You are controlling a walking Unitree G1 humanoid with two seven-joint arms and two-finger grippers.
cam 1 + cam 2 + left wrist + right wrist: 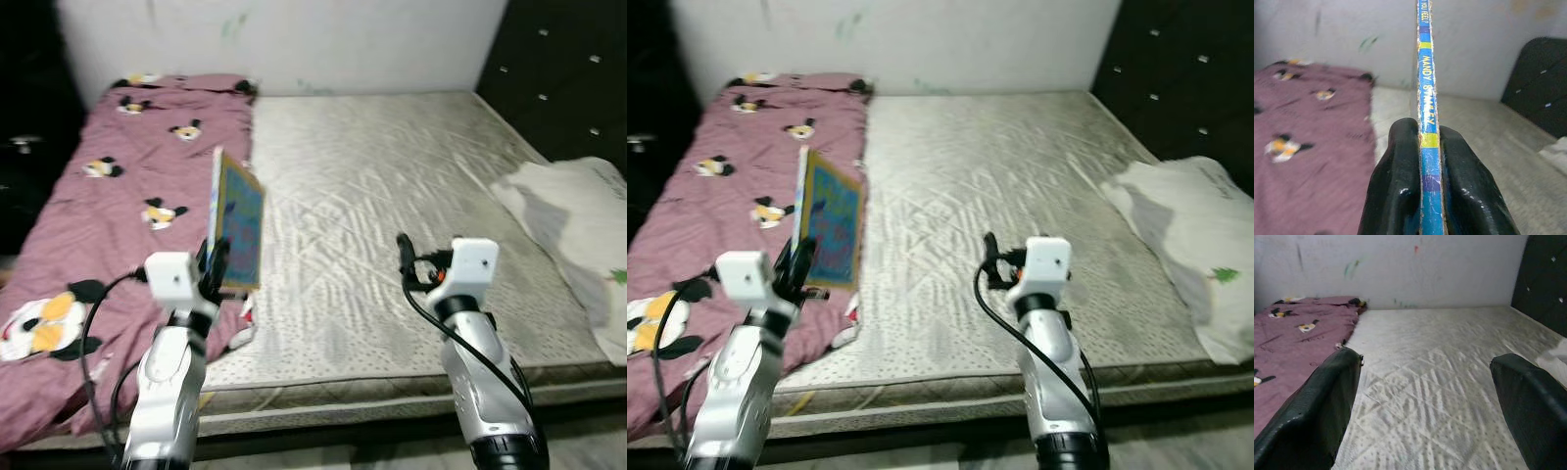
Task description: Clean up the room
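Book (238, 220): thin children's hardcover, upright, pinched by its spine, near the lower end, by left gripper (1422, 161), above the seam between pink blanket (108, 206) and bare mattress (392, 196). Likely light and stiff; the grip on the spine should limit swing. Right gripper (1425, 396) wide open, empty, over mattress.

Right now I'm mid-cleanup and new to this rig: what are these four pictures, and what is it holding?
The two wide pictures come from the robot's head, looking down over its silver arms at a bed. The other two look along each wrist's black fingers. The left gripper is shut on a thin blue book, held upright on edge; the left wrist view shows its spine pinched between both fingers. The right gripper is open over the bare mattress. A maroon cartoon-print blanket covers the bed's left side; a white bag lies at its right.
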